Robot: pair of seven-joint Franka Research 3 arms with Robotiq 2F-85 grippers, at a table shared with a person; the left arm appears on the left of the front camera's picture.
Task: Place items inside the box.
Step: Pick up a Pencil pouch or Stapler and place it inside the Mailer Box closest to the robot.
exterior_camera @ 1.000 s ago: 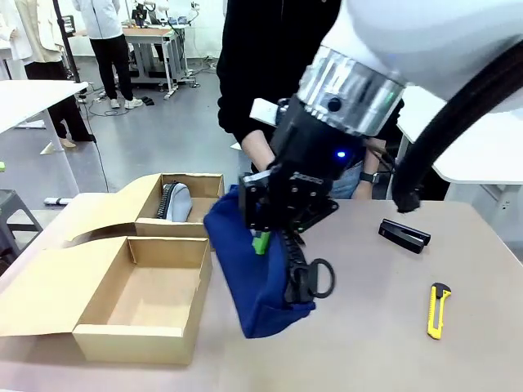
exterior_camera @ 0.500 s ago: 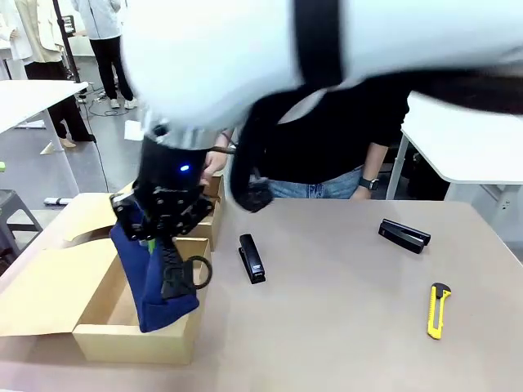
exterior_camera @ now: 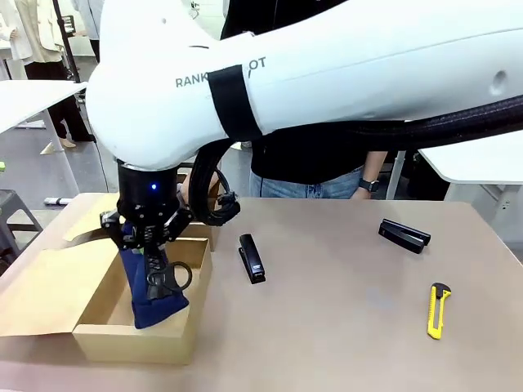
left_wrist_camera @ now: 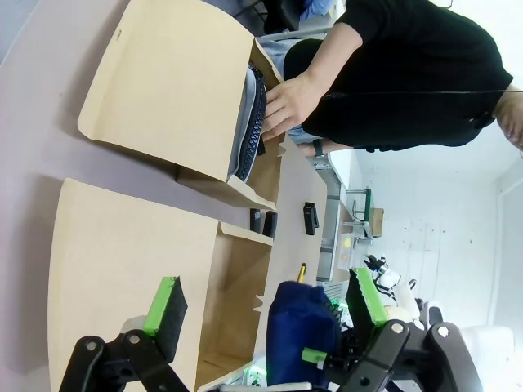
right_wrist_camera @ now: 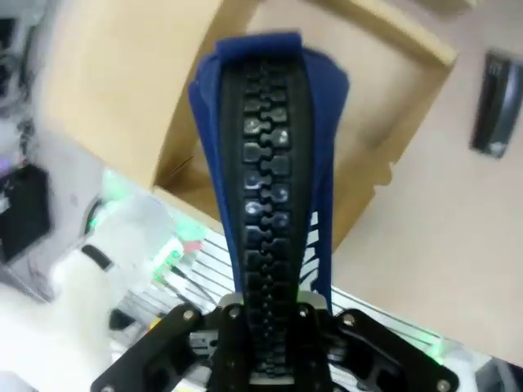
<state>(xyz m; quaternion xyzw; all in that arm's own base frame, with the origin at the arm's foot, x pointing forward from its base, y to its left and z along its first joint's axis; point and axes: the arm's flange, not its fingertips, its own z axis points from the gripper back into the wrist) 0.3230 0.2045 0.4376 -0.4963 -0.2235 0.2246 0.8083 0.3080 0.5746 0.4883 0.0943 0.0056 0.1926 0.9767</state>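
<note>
1. Grip first: our right gripper (exterior_camera: pixel 147 245) is pinching the navy zip pouch (exterior_camera: pixel 157 298) by its top end, with the jaws closed tight on the fabric. The pouch is hanging upright with its lower end dipping inside the near box (exterior_camera: pixel 122 341).
2. Our left gripper (left_wrist_camera: pixel 266 304) is hovering beside that box with its jaws standing wide and nothing between them.
3. We are judging the placing step to be close to release, though we cannot tell whether the pouch's bottom is touching the box floor.
4. First risk: the pouch is hanging close to the box wall nearest the staplers. If we are letting go while it is standing this tall, it may be toppling over that wall onto the table (exterior_camera: pixel 343 327) instead of lying flat inside.
5. Second risk: the zipper ring (exterior_camera: pixel 170 278) is dangling just under the fingers. It could be snagging on one as we are lifting away and dragging the pouch back out.
6. Third risk: the box looks light, so any sideways push from the pouch could be sliding or tipping it.
7. Fourth risk: a person's hand (left_wrist_camera: pixel 290 102) is resting on the grey pouch (left_wrist_camera: pixel 245 122) in the far box (left_wrist_camera: pixel 163 82), near our arm. A wide retreat could be brushing it.
8. Two black staplers (exterior_camera: pixel 252 258) (exterior_camera: pixel 404 235) and the yellow utility knife (exterior_camera: pixel 438 309) are lying on the table, one stapler close beside the boxes and the other two things well apart from them.
</note>
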